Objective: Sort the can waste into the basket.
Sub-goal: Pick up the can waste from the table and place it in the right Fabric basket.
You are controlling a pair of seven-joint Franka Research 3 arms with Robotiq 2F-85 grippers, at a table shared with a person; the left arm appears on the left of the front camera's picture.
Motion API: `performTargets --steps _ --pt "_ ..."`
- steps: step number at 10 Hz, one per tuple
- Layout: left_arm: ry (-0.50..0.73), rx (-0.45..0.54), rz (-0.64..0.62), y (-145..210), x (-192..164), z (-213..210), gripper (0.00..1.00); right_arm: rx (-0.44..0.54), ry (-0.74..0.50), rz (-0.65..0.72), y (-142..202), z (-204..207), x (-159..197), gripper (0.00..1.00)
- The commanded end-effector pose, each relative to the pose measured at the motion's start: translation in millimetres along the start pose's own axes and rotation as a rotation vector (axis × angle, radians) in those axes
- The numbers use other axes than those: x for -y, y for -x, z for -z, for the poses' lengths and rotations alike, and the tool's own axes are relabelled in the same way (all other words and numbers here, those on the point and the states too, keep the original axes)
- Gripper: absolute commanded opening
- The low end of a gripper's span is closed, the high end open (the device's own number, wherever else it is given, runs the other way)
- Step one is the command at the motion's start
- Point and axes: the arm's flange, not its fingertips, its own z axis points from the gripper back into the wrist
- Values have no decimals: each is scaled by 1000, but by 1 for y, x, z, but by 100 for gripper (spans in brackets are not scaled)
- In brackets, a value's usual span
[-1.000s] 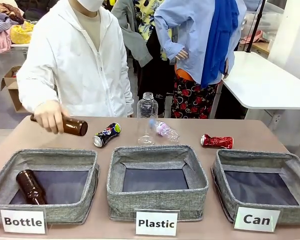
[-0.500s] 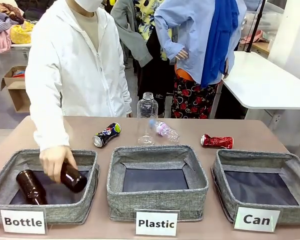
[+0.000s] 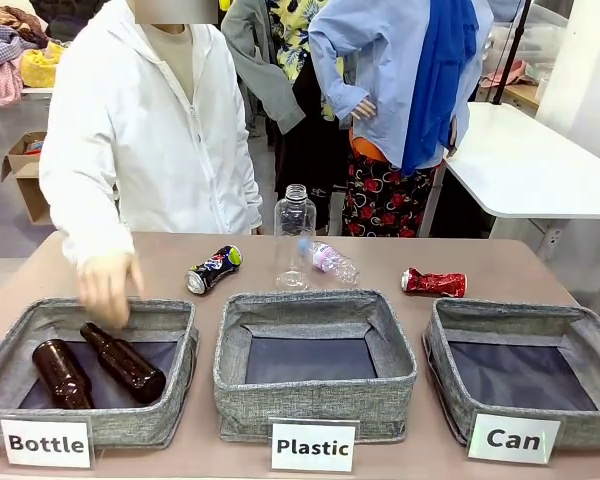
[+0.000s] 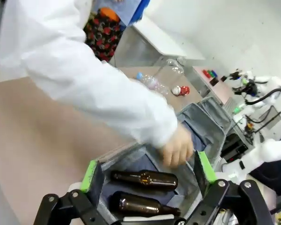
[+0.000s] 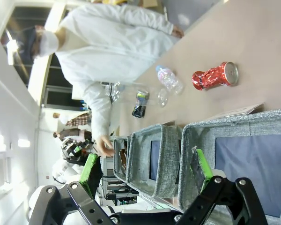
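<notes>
Jaws: the left gripper (image 4: 147,168) stands with both fingers spread wide and grips nothing. The right gripper (image 5: 146,168) stands likewise, wide apart and empty.

Reference point: the middle bin labelled "Plastic" (image 3: 240,415). Its floor is bare.

Bins, count three, all grey fabric, in one row along the near edge of the table (image 3: 500,260). The bin labelled "Bottle" (image 3: 140,425) sits just left of the Plastic bin. The basket labelled "Can" (image 3: 520,310) sits just right of it and holds no can.

Cans, count two, both on the table top.
- The dark Pepsi can (image 3: 214,269) lies on its side beyond the Plastic bin's far left corner, near it but apart.
- The crushed red can (image 3: 434,283) lies on its side beyond and to the right of the Plastic bin, past its far right corner.

Clear plastic bottles, count two. One upright bottle (image 3: 295,235) stands beyond the Plastic bin's far rim, about at its middle. One lying bottle (image 3: 330,262) rests just right of the upright one, also beyond that rim.

Brown glass bottles, count two. The first brown bottle (image 3: 60,373) and the second brown bottle (image 3: 123,360) lie tilted in the bin left of the Plastic bin.

Person, count one, at the far side. The person's hand (image 3: 105,285) hangs empty, fingers down, left of the Plastic bin.
</notes>
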Motion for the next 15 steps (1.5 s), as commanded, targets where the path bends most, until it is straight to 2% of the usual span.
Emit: performTargets --steps 1,3,6,8,10,12,13,15 --pt "-20 33 -59 20 -5 -15 100 16 -27 -24 -1 2 1 100" --pt "-62 53 -58 34 9 -10 100 16 -27 -24 -1 2 1 100" --pt "-168 -72 73 -4 56 40 100 16 -27 -24 -1 2 1 100" --pt "-198 -265 207 -46 83 106 100 16 -27 -24 -1 2 1 100" --pt "-247 -435 307 -77 91 186 100 16 -27 -24 -1 2 1 100" --pt "-319 -550 418 -98 95 265 100 16 -27 -24 -1 2 1 100" --pt "-299 -627 478 -107 95 303 100 16 -27 -24 -1 2 1 100" --pt "-241 -729 504 -115 77 369 100 16 -27 -24 -1 2 1 100"
